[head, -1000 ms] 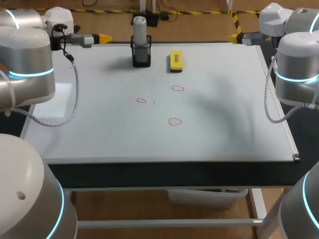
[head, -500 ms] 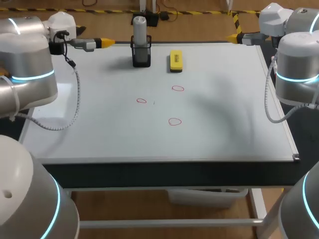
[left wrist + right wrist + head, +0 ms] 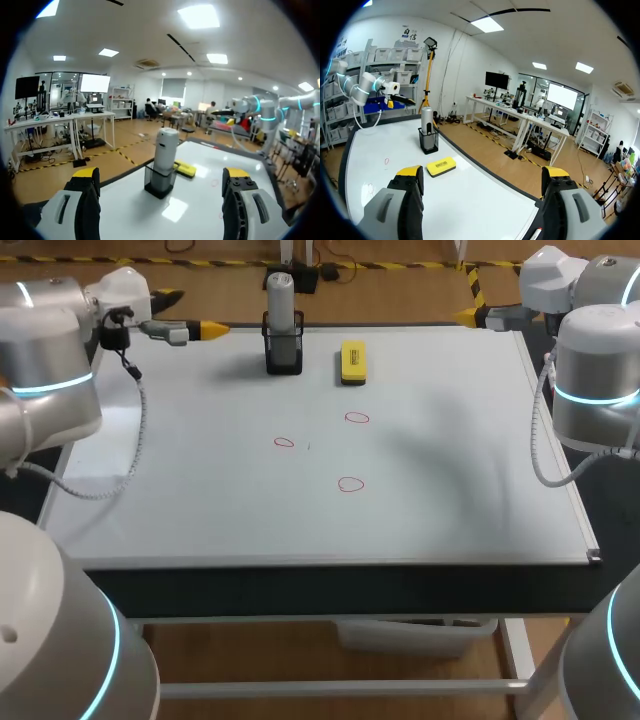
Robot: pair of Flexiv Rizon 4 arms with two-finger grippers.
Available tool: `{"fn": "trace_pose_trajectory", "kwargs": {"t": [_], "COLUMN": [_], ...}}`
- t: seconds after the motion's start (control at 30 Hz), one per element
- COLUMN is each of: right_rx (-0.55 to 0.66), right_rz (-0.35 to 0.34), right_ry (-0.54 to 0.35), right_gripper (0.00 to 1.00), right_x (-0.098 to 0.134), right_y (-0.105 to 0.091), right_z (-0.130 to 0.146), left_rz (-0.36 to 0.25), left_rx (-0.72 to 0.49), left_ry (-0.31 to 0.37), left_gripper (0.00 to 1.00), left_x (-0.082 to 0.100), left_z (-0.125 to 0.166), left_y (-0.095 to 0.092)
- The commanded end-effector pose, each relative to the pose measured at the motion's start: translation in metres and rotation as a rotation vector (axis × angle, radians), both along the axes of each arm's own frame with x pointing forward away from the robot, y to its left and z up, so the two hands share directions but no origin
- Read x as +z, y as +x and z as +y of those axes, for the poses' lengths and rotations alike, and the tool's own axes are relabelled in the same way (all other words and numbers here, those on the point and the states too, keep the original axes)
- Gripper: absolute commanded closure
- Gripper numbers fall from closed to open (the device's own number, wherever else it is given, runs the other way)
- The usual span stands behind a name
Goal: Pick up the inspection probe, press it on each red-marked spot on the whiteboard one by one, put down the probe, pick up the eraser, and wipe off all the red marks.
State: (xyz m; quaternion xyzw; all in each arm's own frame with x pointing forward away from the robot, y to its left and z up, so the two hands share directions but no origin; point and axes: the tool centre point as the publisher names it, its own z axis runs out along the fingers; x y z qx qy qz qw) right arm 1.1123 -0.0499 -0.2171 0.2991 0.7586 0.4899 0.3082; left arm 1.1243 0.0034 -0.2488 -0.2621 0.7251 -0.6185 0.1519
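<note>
left gripper point(image 3: 207, 330), fingers spread, at nine o'clock of the upright probe point(image 3: 281, 302); centre both fingers around it before closing.

I can read no text, number or sign on anything on the table. The yellow rectangular block eraser point(image 3: 352, 361) lies ahead of my left gripper point(image 3: 160, 173), just beyond the grey cylindrical probe point(image 3: 165, 150) standing in its black open-topped holder point(image 3: 159, 186). It carries a small dark patch on its top (perhaps print, too small to tell). The three red pen loops point(image 3: 284, 442) on the glossy white whiteboard point(image 3: 450, 460) are plain closed outlines, not letters or digits.
</note>
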Motion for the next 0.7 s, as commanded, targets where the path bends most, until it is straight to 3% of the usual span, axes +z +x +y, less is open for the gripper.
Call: {"fn": "trace_pose_trajectory", "kwargs": {"t": [0.03, 0.7], "right_rx": [0.001, 0.001], "right_rz": [0.001, 0.001], "right_ry": [-0.001, -0.001], "right_gripper": [0.00, 0.00], "right_x": [0.000, 0.000], "right_y": [0.000, 0.000], "right_z": [0.000, 0.000], "left_rz": [0.013, -0.035], "left_rx": [-0.074, -0.269], "left_ry": [-0.008, -0.041], "left_gripper": [0.00, 0.00], "left_x": [-0.005, -0.005], "left_z": [-0.005, -0.036], "left_y": [0.022, 0.049]}}
